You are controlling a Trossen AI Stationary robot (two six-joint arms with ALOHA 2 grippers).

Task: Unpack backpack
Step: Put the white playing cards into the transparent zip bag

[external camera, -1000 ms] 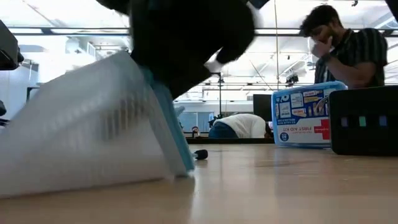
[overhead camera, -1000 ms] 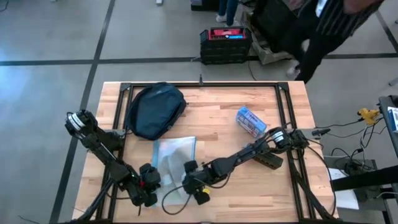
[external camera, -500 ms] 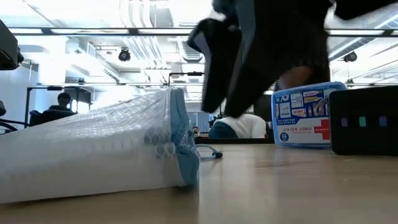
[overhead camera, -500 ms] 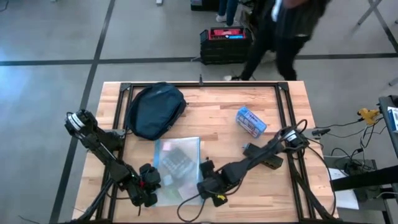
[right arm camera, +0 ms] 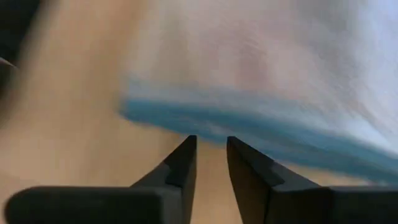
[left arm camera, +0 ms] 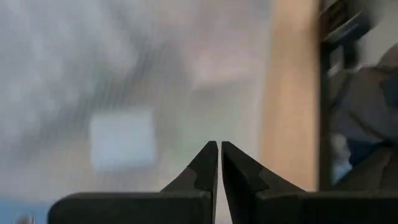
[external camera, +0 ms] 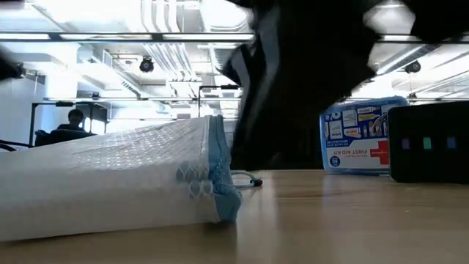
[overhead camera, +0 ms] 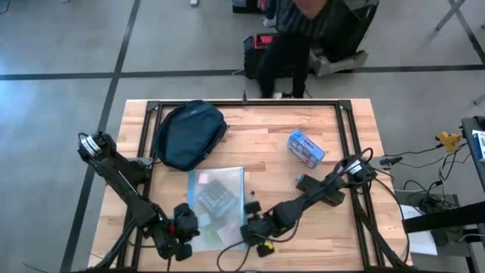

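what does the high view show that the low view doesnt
Only the high view shows the navy backpack at the table's far left, both arms, and the left gripper and right gripper near the front edge. Only the low view shows the ceiling lights. Both show the clear zip bag and the blue first aid kit.

Bright ceiling strip lights glare in the low view; both wrist views are heavily blurred.
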